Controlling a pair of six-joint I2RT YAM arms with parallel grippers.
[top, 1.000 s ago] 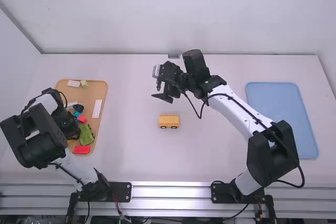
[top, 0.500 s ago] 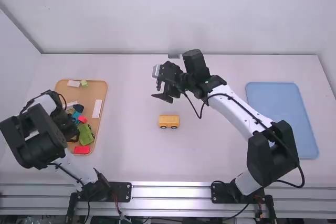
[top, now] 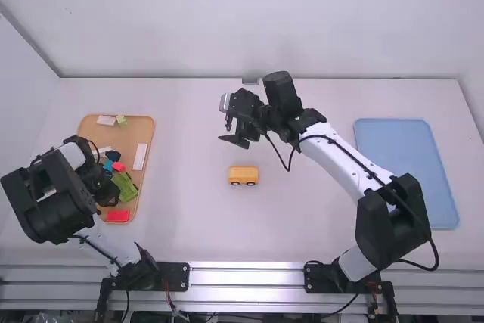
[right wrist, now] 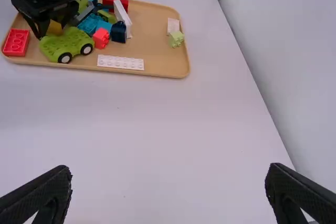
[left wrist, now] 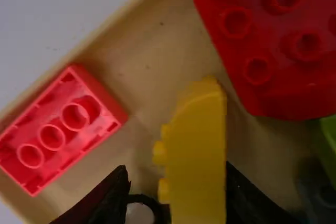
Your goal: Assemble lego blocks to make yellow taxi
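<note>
Left wrist view: left pincer (top: 110,193) parted around curved yellow plastic block (left wrist: 197,156); right pincer (top: 230,133) wide. Green plastic car (top: 126,187) has shifted toward rectangular wooden tray (top: 141,131)'s far edge.

The left arm (top: 47,196) bends compactly at left, left tool (top: 106,193) aimed down, fingers parted, while the right arm (top: 344,163) extends far and leftward, right tool (top: 230,123) spread wide.
</note>
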